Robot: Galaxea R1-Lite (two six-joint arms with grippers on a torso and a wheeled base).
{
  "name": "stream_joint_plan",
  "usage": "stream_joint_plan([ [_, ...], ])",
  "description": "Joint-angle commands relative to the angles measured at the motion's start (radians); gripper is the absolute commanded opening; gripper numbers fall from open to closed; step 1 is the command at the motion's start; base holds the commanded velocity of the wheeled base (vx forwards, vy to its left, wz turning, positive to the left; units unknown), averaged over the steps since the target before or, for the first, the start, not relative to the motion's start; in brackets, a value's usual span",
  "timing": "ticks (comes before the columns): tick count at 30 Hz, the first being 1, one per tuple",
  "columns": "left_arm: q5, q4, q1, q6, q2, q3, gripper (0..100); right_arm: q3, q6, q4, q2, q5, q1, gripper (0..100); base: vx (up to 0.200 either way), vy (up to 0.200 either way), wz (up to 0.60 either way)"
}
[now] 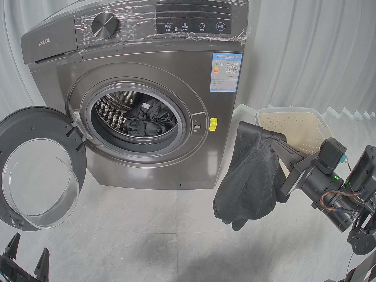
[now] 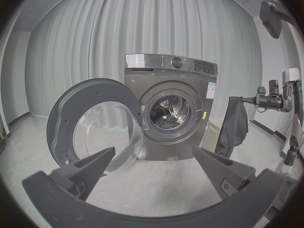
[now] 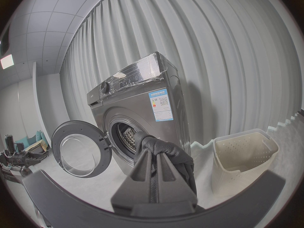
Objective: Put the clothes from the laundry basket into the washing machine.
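Right hand (image 1: 280, 138): a fold of the dark garment (image 1: 250, 177) is pinched between the pressed fingers and held high, so the cloth is hung free of the floor. Just behind the hand, the laundry basket (image 1: 299, 132) is seen without clothes. Left hand (image 2: 152, 152): spread, nothing gripped, set low. Farther ahead, the door (image 1: 35, 126) is swung wide on the washing machine (image 1: 156, 67). Dark clothes (image 1: 147, 122) are lodged in the drum.
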Motion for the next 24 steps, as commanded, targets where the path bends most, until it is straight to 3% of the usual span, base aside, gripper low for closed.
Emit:
stream_joint_plan([
  [1, 0.000, -0.001, 0.000, -0.001, -0.016, 0.004, 100, 0.002, 0.000, 0.000, 0.004, 0.000, 0.001, 0, 0.000, 0.200, 0.00],
  [9, 0.000, -0.001, 0.000, 0.001, -0.016, 0.004, 100, -0.037, -0.003, 0.016, 0.027, 0.022, 0.005, 0, 0.000, 0.200, 0.00],
  [19, -0.001, -0.001, 0.000, 0.022, -0.016, 0.004, 100, -0.070, 0.000, 0.013, 0.033, 0.068, 0.056, 0, 0.000, 0.200, 0.00],
  [21, 0.000, -0.002, 0.000, 0.042, -0.016, 0.004, 100, -0.090, 0.000, 0.016, 0.044, 0.072, 0.059, 0, 0.000, 0.200, 0.00],
  [24, 0.011, -0.013, 0.000, 0.107, -0.016, 0.008, 100, -0.116, 0.000, 0.013, 0.070, 0.077, 0.080, 0, 0.000, 0.067, 0.00],
])
